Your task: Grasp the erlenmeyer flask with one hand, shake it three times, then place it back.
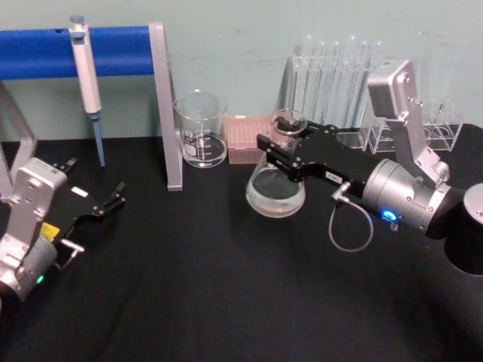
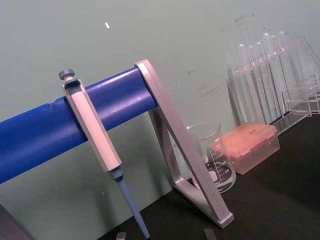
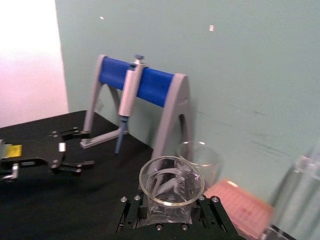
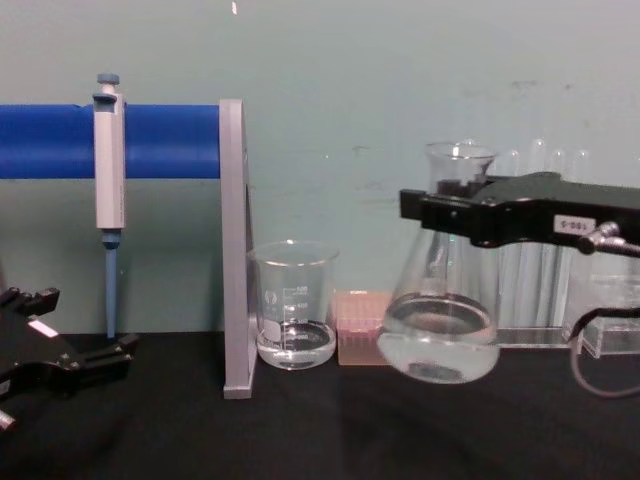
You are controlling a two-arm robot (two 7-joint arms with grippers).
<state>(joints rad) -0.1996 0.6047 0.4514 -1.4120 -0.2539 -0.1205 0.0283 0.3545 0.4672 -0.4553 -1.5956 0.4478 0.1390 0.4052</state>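
Note:
The erlenmeyer flask [image 1: 275,192] is clear glass with a little clear liquid in its wide base. It hangs slightly tilted just above the black table [image 1: 211,286], right of centre. My right gripper [image 1: 281,147], the hand, is shut on the flask's narrow neck just under the flared rim. From the chest the flask [image 4: 440,330] shows its base off the cloth, with the right gripper [image 4: 447,212] clamped across the neck. The right wrist view looks down into the flask's rim [image 3: 171,187]. My left gripper [image 1: 94,185] rests open at the table's left side, far from the flask.
A glass beaker [image 1: 201,130] and a pink tip box [image 1: 245,139] stand to the left of the flask. A test tube rack [image 1: 336,75] stands at the back right. A pipette [image 1: 87,75] hangs on the blue-barred stand [image 1: 166,105] at the back left.

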